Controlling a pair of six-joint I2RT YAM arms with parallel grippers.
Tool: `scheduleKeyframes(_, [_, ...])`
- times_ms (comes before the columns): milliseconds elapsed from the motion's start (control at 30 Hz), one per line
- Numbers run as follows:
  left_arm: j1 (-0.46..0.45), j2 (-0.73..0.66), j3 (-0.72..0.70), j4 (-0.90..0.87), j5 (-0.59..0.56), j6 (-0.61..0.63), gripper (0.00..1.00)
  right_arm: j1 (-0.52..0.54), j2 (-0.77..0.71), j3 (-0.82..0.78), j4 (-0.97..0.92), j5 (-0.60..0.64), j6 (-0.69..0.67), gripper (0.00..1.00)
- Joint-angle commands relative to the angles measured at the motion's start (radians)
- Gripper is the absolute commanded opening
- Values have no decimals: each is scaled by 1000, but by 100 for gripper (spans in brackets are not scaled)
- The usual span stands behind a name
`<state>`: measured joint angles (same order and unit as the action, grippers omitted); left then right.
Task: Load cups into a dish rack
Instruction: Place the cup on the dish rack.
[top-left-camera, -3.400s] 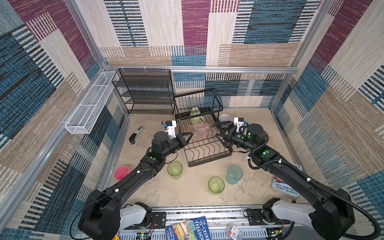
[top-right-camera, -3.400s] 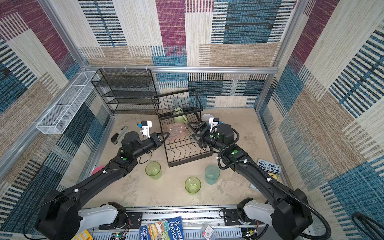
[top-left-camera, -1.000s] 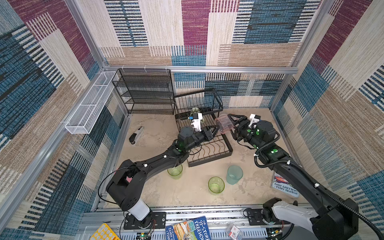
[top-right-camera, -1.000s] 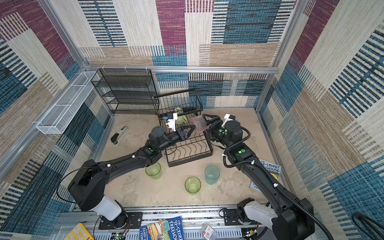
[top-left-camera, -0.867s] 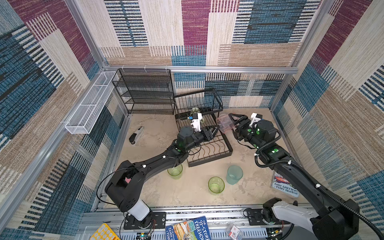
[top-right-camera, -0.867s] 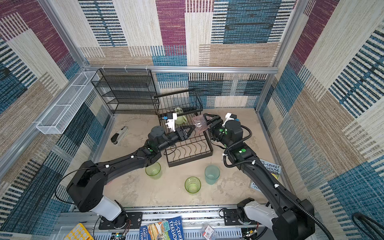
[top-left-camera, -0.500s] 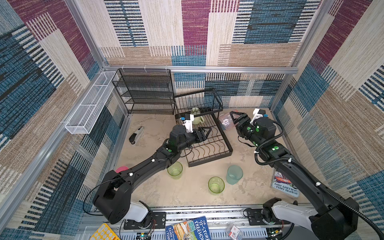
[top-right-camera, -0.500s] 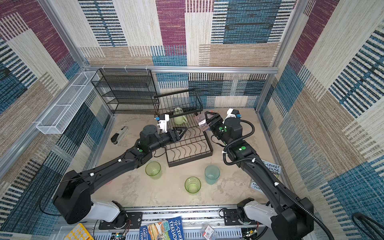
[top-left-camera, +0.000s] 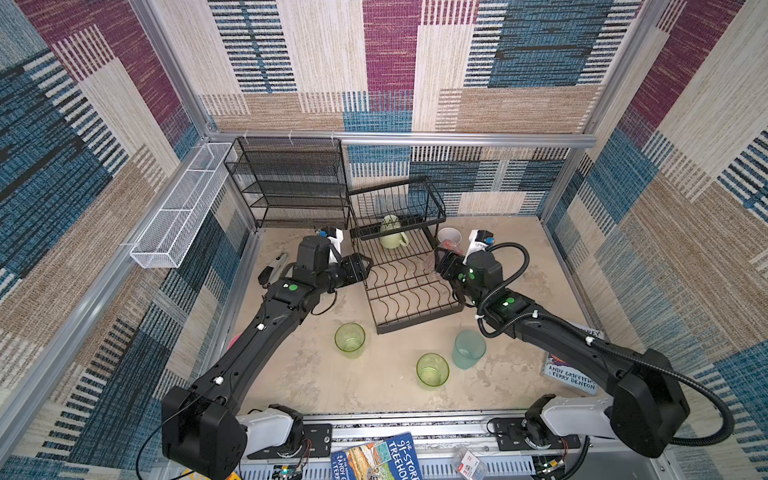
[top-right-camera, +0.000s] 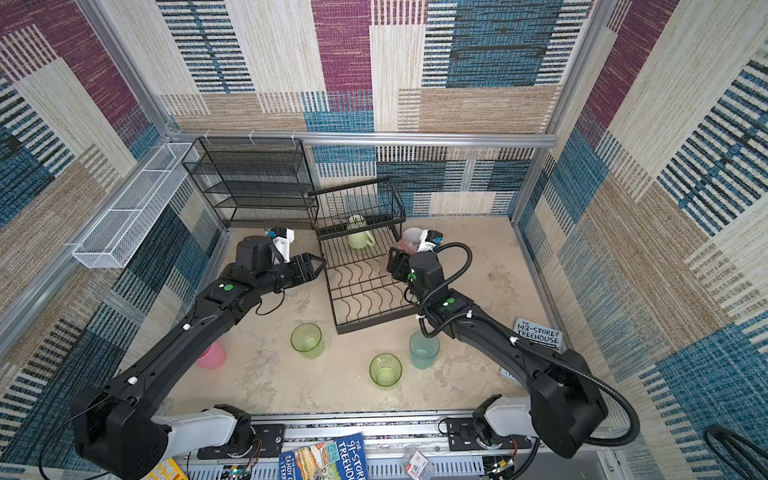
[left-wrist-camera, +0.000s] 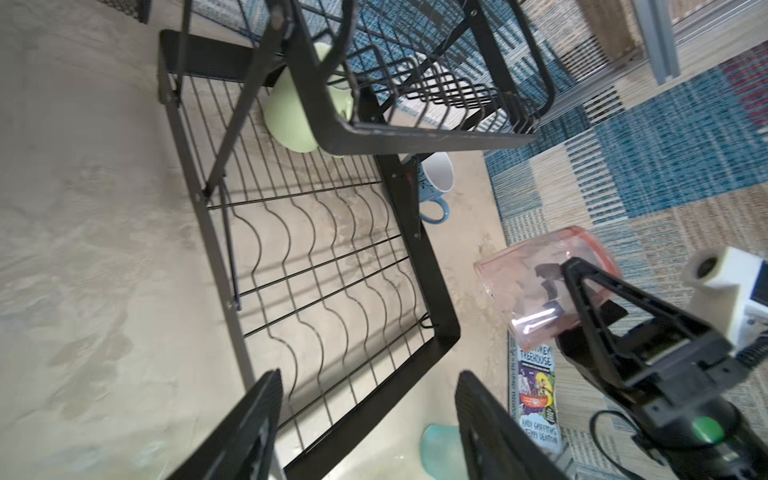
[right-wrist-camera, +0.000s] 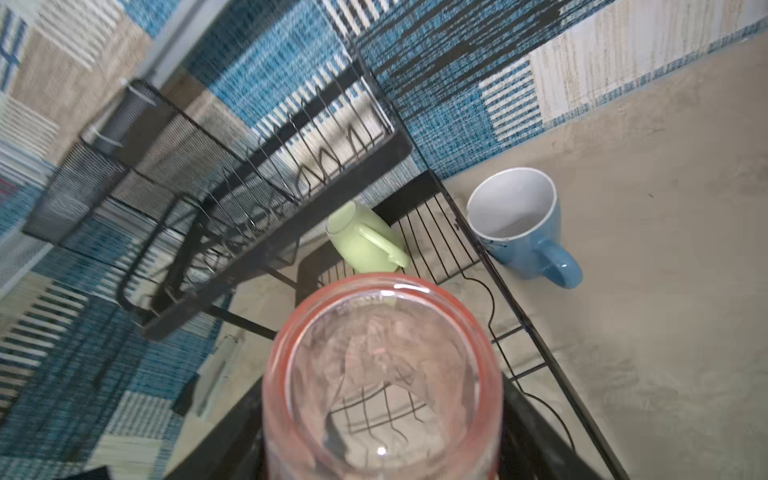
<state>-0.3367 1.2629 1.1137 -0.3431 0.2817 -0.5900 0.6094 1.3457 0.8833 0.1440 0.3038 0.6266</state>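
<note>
Top views, starting far left: what is there? asks Mia.

Jon: The opaque pink cup (top-right-camera: 211, 355), well back from the left gripper (top-left-camera: 365, 266) toward the robot's base, half hidden by that arm.

Mia: And that gripper?

Jon: Its jaws are spread with nothing between them. The left wrist view shows its fingers (left-wrist-camera: 249, 424) apart over bare wire. It hangs just beside the dish rack (top-left-camera: 419, 322), at the rack's left edge. A green tumbler (top-left-camera: 350, 340) stands upright on the table, back from it.

Mia: What's in the rack?

Jon: The pale green mug (top-left-camera: 390, 239), in the lower tray under the raised basket, ahead of the left gripper and to its right.

Mia: Further right?

Jon: The second green tumbler (top-left-camera: 432, 370) and the teal tumbler (top-left-camera: 468, 349) stand upright on the table, back from the right gripper (left-wrist-camera: 557, 282). That gripper is clamped on the translucent pink tumbler (right-wrist-camera: 382, 374), held tilted beside the rack's right edge. The light blue flowered mug (top-left-camera: 449, 237) stands upright on the table just beyond it, outside the rack.
</note>
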Motion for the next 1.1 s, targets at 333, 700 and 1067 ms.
scheduleKeyframes(333, [110, -34, 64, -170, 39, 133, 70, 21, 330, 18, 466, 93, -395, 49])
scheduleKeyframes(700, [134, -94, 81, -166, 4, 195, 69, 20, 606, 155, 691, 115, -621, 51])
scheduleKeyframes(1067, [165, -169, -20, -62, 32, 184, 69, -20, 776, 314, 674, 47, -704, 51])
